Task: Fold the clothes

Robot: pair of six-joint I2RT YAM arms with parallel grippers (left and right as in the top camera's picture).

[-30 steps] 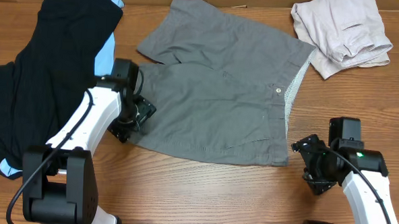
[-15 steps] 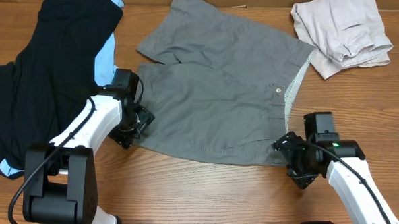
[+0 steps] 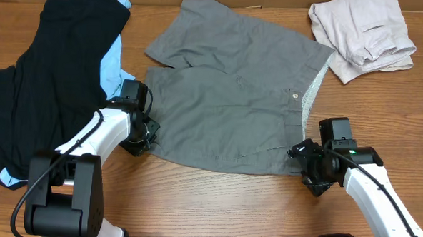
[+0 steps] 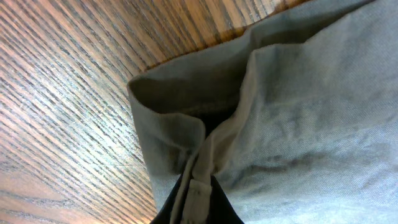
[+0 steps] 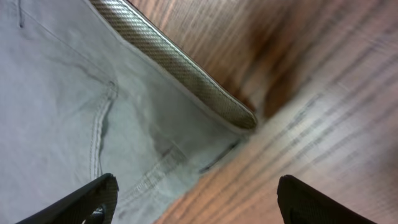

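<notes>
Grey shorts (image 3: 233,105) lie spread flat in the middle of the table, waistband to the right. My left gripper (image 3: 143,138) sits at their lower left hem corner and is shut on a fold of the hem; in the left wrist view the grey shorts (image 4: 298,112) bunch up and run down between the dark fingers of the left gripper (image 4: 196,198). My right gripper (image 3: 307,164) stands open at the lower right waistband corner. In the right wrist view the right gripper (image 5: 198,202) straddles that corner, one finger over the shorts (image 5: 68,93), the other over bare wood.
A black garment (image 3: 49,76) with a light blue one (image 3: 112,60) under it is heaped at the left. A beige garment (image 3: 362,32) lies crumpled at the back right. Bare wooden table (image 3: 215,204) runs along the front edge.
My left gripper has shut on the hem corner of the shorts. My right arm has moved left, up to the waistband corner, its jaws still open.
</notes>
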